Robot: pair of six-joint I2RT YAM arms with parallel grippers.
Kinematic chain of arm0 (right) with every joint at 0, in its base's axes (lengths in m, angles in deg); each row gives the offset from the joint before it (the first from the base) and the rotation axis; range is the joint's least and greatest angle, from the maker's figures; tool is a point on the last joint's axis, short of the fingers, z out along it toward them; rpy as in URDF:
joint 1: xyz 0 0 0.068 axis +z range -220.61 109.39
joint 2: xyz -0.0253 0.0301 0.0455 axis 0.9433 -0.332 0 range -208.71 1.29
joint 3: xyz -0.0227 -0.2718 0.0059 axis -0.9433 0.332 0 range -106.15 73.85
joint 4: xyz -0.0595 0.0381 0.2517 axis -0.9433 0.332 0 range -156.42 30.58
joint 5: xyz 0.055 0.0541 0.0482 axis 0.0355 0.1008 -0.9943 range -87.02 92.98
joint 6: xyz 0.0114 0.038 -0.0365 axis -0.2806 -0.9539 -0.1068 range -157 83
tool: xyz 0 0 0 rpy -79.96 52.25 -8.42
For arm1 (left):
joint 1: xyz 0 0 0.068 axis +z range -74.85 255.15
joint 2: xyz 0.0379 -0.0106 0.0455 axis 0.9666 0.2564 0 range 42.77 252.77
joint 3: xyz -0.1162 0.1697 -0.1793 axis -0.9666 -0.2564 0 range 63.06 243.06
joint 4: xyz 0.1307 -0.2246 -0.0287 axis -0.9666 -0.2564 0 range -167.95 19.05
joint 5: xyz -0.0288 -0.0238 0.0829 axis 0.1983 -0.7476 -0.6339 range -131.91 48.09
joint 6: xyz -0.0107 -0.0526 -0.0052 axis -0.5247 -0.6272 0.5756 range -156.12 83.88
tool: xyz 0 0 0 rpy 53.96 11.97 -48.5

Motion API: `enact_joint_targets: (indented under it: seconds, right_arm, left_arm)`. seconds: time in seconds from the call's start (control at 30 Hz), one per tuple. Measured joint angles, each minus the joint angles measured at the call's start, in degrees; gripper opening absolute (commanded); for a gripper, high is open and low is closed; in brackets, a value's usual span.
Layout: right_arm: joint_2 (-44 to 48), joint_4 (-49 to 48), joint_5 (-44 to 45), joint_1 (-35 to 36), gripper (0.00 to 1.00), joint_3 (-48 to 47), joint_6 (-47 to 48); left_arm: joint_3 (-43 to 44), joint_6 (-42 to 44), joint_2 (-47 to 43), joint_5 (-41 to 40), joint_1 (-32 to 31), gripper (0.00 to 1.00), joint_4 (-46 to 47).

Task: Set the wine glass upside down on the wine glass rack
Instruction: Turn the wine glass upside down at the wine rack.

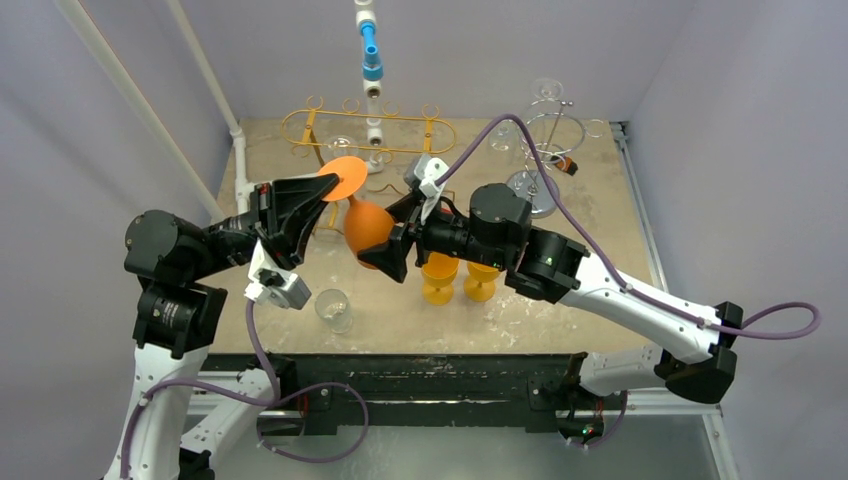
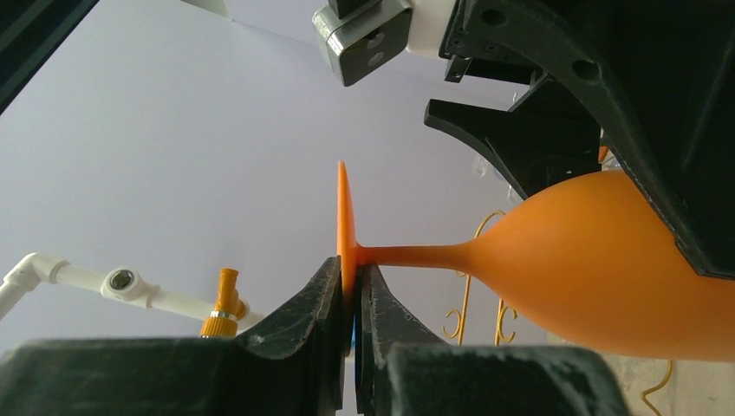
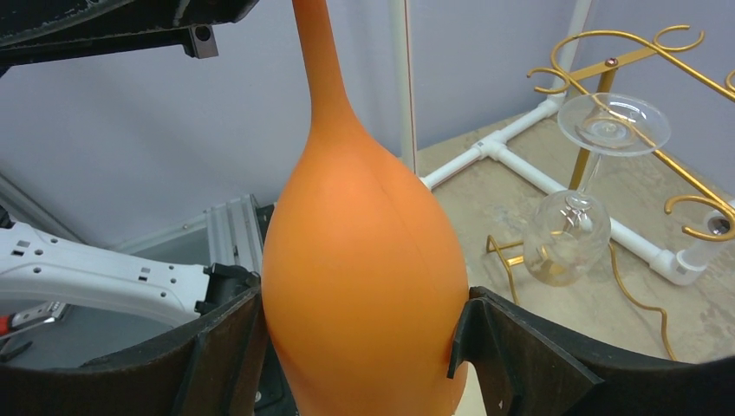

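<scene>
An orange wine glass [image 1: 368,228] hangs in the air above the table, tilted, foot up and toward the gold wire rack [image 1: 370,130]. My left gripper [image 1: 328,190] is shut on the rim of the glass's flat foot [image 2: 346,225]; both fingers pinch the disc in the left wrist view [image 2: 355,282]. My right gripper [image 1: 392,245] is closed on the bowl [image 3: 364,260], one finger against each side [image 3: 355,325]. The rack [image 3: 624,56] stands behind, with one clear glass [image 3: 589,173] hanging on it upside down.
Two orange glasses [image 1: 440,280] [image 1: 481,282] stand on the table under my right arm. A clear glass [image 1: 333,310] stands near the front edge. A silver stand [image 1: 545,150] with clear glasses is at the back right. A white pipe with a blue fitting [image 1: 371,60] hangs above the rack.
</scene>
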Motion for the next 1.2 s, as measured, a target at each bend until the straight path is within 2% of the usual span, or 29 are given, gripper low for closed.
enact_joint_targets:
  seconds: [0.13, 0.23, 0.3, 0.37, 0.4, 0.43, 0.5, 0.7, 0.83, 0.97, 1.2]
  right_arm:
    - [0.72, -2.19, -1.51, -0.72, 0.81, 1.53, -0.28]
    - [0.70, -2.97, -2.45, -1.07, 0.70, 1.81, -0.37]
    - [0.70, -3.52, -2.91, -1.49, 0.65, 2.14, -0.55]
    - [0.87, -5.01, -4.09, -2.58, 0.63, 3.13, -1.33]
    - [1.11, -6.21, -4.37, -3.26, 0.63, 4.13, -2.05]
    - [1.70, -7.39, -5.07, -4.31, 0.63, 5.75, -2.93]
    - [3.48, -8.57, -5.38, -7.17, 0.63, 9.20, -4.37]
    - [9.44, -8.13, -3.67, -14.05, 0.62, 13.11, -5.40]
    - [15.41, -7.28, -0.26, -17.81, 0.62, 15.21, -4.59]
    - [21.00, -6.12, 3.93, -24.79, 0.63, 18.97, -3.54]
    - [24.26, -6.08, 6.82, -39.17, 0.61, 28.22, -3.98]
  left_arm:
    - [-0.46, -0.04, -0.04, 0.04, 0.00, 0.00, 1.09]
    - [-0.98, 0.07, -0.26, 0.07, 0.00, 0.02, 2.14]
    - [-1.07, 0.24, -0.31, 0.09, 0.04, 0.24, 2.27]
    - [-1.07, 1.05, -0.26, 0.26, 0.07, 0.58, 2.47]
    - [-1.07, 1.68, -0.26, 0.66, 0.02, 0.71, 2.56]
    - [-1.07, 2.45, -0.26, 1.09, -0.04, 0.80, 2.34]
    - [-1.03, 3.58, -0.31, 1.46, -0.09, 0.89, 1.22]
    - [-0.90, 4.66, 0.46, 1.07, -0.13, 0.98, -3.45]
    - [-0.90, 3.93, 0.57, 0.42, -0.13, 1.00, -4.39]
    - [-0.90, 2.08, 0.57, -0.20, -0.13, 1.00, -4.39]
    - [-0.90, -8.79, 1.36, -2.43, -0.13, 1.00, -1.90]
